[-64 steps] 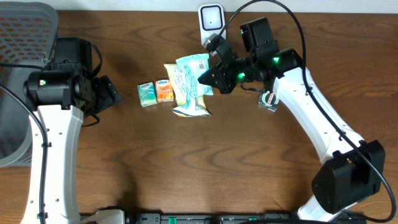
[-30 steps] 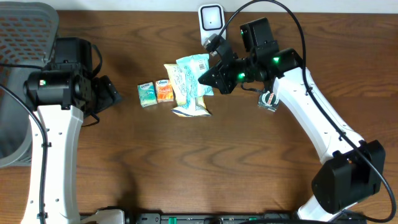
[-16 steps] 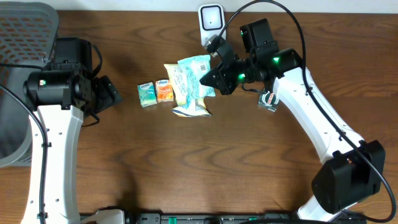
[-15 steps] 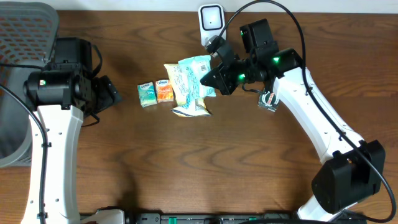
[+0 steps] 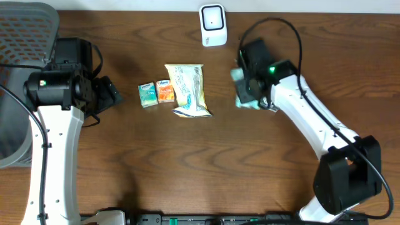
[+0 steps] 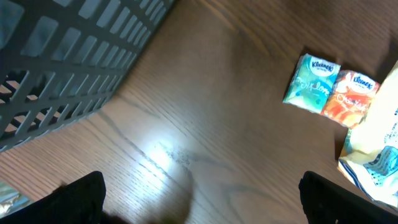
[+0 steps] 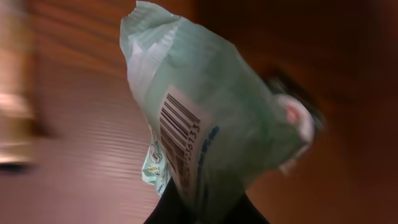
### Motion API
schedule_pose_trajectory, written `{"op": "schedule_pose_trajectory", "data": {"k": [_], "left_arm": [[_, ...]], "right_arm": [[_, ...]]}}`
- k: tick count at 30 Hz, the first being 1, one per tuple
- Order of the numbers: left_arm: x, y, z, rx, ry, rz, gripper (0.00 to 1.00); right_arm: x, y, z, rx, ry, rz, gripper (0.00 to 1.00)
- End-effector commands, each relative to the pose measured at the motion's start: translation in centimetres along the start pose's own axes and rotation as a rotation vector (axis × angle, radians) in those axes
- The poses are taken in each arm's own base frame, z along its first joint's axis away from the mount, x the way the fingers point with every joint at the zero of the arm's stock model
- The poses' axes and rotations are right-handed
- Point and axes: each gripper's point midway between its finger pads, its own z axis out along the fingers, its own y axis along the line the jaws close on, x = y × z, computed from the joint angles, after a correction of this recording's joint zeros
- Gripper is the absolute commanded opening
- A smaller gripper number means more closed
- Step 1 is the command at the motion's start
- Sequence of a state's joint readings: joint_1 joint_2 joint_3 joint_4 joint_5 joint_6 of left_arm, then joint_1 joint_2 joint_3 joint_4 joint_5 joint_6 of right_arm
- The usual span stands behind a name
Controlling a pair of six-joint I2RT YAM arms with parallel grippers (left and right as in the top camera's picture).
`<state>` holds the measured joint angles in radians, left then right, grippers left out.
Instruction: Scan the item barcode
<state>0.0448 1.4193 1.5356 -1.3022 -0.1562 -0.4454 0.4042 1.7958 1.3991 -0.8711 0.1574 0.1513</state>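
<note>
Starting at the far left of the overhead view: finding the grey mesh basket (image 5: 25, 22), and next to it the left gripper (image 5: 110, 94), hanging over the bare wood of the table (image 5: 156, 162). Not telling its state well from above, but showing it plainly in the left wrist view, with the jaws standing spread wide at the two lower corners and holding nothing. Showing also there, closer than from above, the teal tissue pack (image 5: 147, 95) touching the orange tissue pack (image 5: 165, 91), with the snack bag (image 5: 187, 90) just beside.

Moving right: meeting the scanner (image 5: 212, 17) at the top edge of the table. Then finding the green packet (image 5: 240, 100) pinched in the right gripper (image 5: 245, 87), to the right of the snack bag and below the scanner, apart from both. Appearing only as a pale blur from above; showing its barcode (image 7: 180, 140) only in the right wrist view, turned toward that camera.

Comparing with half a second ago: no longer hovering over the snack bag close to the scanner, but carried to the right and lower, leaving the scanner fully uncovered.

Standing up from the closed jaws in the wrist view, with the long axis leaning toward the upper left and the barcode strip running along it.
</note>
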Motion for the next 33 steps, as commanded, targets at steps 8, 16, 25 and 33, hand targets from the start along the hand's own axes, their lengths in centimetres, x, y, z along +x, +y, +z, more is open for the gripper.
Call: {"op": "schedule_pose_trajectory", "data": {"k": [8,16,25,33], "left_arm": [[-0.1,0.3,0.2,-0.014,0.001,-0.012,0.98],[-0.1,0.3,0.2,-0.014,0.001,-0.012,0.98],[-0.1,0.3,0.2,-0.014,0.001,-0.012,0.98],[-0.1,0.3,0.2,-0.014,0.001,-0.012,0.98]], "right_arm": [[3.8,-4.0,1.0,0.388,0.021,-0.002,0.01],[6.3,-4.1,-0.2,0.553,0.043,-0.051,0.01],[7.8,-4.2,0.3,0.558,0.081,-0.048,0.01],[9.1,-1.2,2.0,0.425,0.140,-0.061,0.11]]}}
